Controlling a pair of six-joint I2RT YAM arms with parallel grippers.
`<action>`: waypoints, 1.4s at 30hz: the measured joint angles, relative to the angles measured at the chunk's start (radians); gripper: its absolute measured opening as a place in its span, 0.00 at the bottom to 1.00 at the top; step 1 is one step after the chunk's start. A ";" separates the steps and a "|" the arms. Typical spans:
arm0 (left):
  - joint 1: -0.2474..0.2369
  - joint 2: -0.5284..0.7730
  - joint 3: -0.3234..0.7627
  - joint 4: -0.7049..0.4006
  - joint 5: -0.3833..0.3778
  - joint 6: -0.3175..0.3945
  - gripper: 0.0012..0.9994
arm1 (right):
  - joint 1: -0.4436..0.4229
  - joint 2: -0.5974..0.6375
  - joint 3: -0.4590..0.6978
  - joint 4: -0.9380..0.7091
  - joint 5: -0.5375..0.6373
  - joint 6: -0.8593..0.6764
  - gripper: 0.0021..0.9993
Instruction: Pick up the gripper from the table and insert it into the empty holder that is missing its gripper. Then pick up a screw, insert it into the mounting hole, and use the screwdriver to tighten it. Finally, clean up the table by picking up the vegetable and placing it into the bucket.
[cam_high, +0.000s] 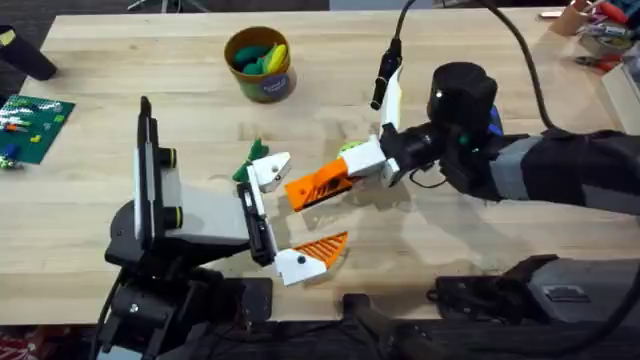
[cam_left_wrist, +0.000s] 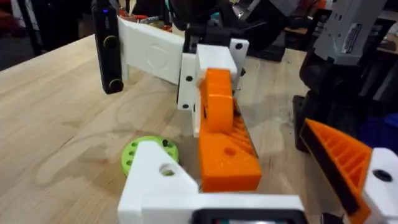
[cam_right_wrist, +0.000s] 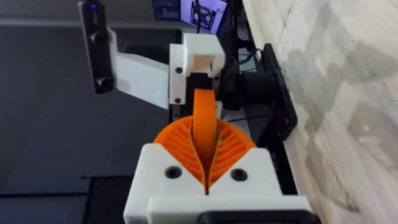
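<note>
While the left gripper (cam_high: 300, 212) near the arms' bases is spread wide and holds nothing, the right gripper (cam_right_wrist: 205, 168) is squeezed tight on the loose orange gripper part (cam_left_wrist: 229, 158). The right wrist view shows this best: the two ribbed pads (cam_right_wrist: 180, 146) press on the thin orange edge from both sides. The overhead view only shows orange on orange there.

The left wrist view shows something else. One left finger has an orange ribbed pad (cam_left_wrist: 339, 155), but the other is a bare white holder (cam_left_wrist: 155, 177). The orange part lies just beside this holder. I cannot tell if it is pushed in.

A lime-green ring (cam_left_wrist: 148, 152) with holes lies on the table (cam_high: 120, 60) just behind the bare holder. From overhead the right gripper hides most of it.

The vegetable (cam_high: 250, 160) with its spiky green top lies just beside the bare white finger, which partly hides it.

Farther back stands the bucket (cam_high: 260, 62), well apart from both grippers, with green and yellow toys (cam_high: 262, 55) inside. A green board (cam_high: 35, 125) lies at the table's left edge.
</note>
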 joint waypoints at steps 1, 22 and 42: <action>0.000 0.000 0.000 0.000 0.000 0.000 0.99 | 0.000 -0.006 0.000 0.002 0.001 0.007 0.01; 0.000 0.000 0.000 0.000 0.000 0.000 0.99 | 0.019 -0.039 0.000 0.023 0.090 0.093 0.01; 0.000 0.000 0.000 0.003 -0.018 0.012 0.99 | 0.067 -0.038 0.000 0.080 0.185 0.128 0.01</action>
